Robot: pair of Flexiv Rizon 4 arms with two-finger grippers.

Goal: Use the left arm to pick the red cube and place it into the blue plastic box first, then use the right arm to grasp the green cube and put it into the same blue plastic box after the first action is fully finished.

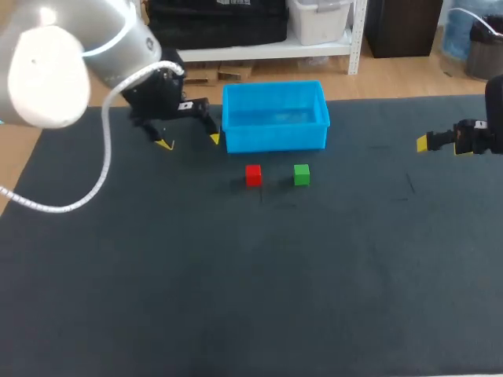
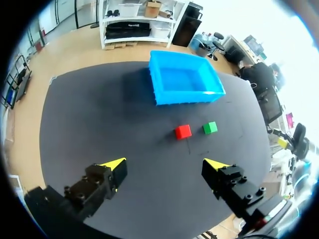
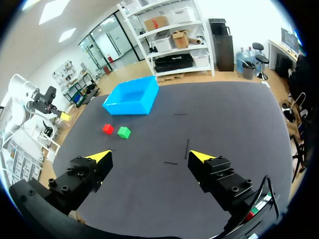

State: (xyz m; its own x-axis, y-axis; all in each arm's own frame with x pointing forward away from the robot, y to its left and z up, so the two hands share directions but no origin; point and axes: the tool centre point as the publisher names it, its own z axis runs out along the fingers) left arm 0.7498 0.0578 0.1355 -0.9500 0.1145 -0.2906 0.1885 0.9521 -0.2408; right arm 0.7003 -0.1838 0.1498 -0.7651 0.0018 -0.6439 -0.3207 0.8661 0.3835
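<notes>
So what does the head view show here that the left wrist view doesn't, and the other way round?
Head view only: the white body of the left arm. Left wrist view only: the look out between the open fingers of the left end effector, with nothing between them and both cubes lying ahead. Shared: the right end effector, far from the cubes, and the empty blue box, with the red cube and the green cube side by side in front of it, apart from each other.
</notes>
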